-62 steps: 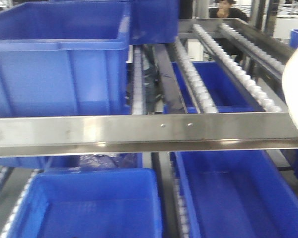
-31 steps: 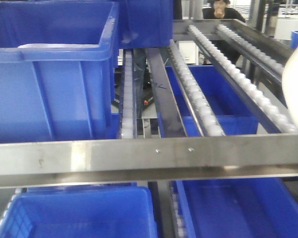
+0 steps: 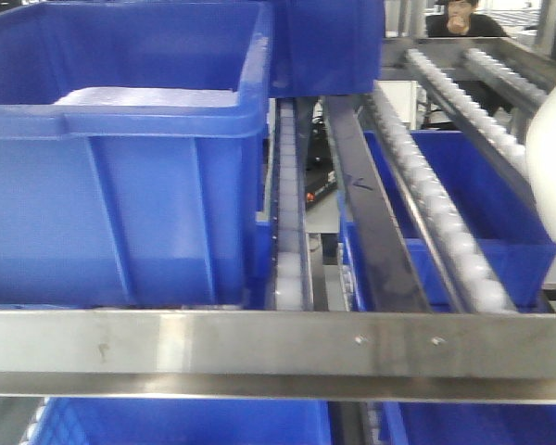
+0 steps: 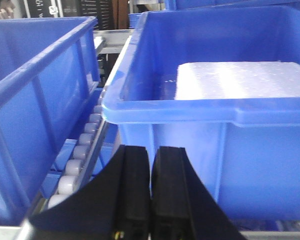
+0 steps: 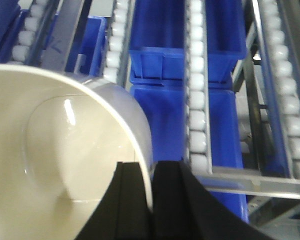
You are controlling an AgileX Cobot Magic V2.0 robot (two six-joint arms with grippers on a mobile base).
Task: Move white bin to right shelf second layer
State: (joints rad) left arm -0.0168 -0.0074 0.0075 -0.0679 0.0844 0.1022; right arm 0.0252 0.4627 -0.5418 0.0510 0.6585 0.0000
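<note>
The white bin (image 5: 55, 165) fills the left of the right wrist view, glossy cream inside, held above the shelf rollers. My right gripper (image 5: 151, 170) is shut on its rim, one finger inside the wall and one outside. In the front view a curved white piece of the white bin (image 3: 554, 176) shows at the right edge. My left gripper (image 4: 150, 155) is shut with nothing between its fingers, low in front of a blue crate (image 4: 215, 115) that holds a white foam sheet (image 4: 240, 80).
A steel shelf rail (image 3: 259, 357) crosses the front view. Behind it run white roller tracks (image 3: 290, 213) and a dark bar (image 3: 371, 232). Large blue crates (image 3: 120, 167) stand at left, more blue crates (image 5: 165, 100) on the lower layer. A person (image 3: 461, 17) sits far back.
The front view has shifted: the shelf rail sits lower in frame and the large blue crate at left looms nearer and further right. The white bin stays at the right edge.
</note>
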